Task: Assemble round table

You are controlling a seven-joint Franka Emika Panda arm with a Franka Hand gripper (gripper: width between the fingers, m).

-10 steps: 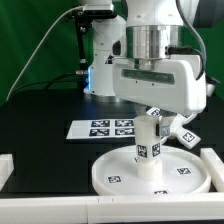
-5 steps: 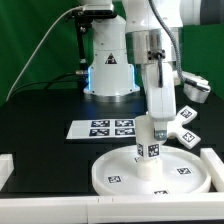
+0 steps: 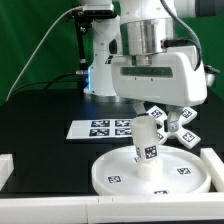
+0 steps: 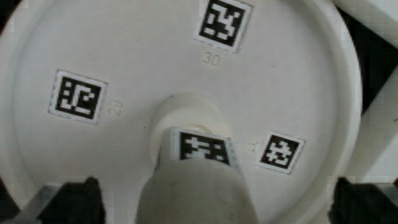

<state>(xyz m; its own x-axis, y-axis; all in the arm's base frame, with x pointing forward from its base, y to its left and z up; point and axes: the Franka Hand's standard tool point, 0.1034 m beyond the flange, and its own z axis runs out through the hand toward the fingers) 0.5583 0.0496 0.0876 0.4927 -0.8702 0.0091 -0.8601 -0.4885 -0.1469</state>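
The large round white disc lies flat at the front of the table and fills the wrist view. The short cylinder leg stands on its central hub, leaning slightly, and it shows in the wrist view too. My gripper hangs straight above the leg. In the wrist view the gripper is open, with one dark finger on each side of the leg's top and a gap between each finger and the leg. The cross-shaped base lies behind the disc at the exterior view's right.
The marker board lies flat on the black table behind the disc. The arm's base stands at the back. White rails border the table's front corners, one at the exterior view's right.
The hand turned about its vertical axis half a second ago and has turned back to its broad side. The leg now leans slightly toward the exterior view's left.
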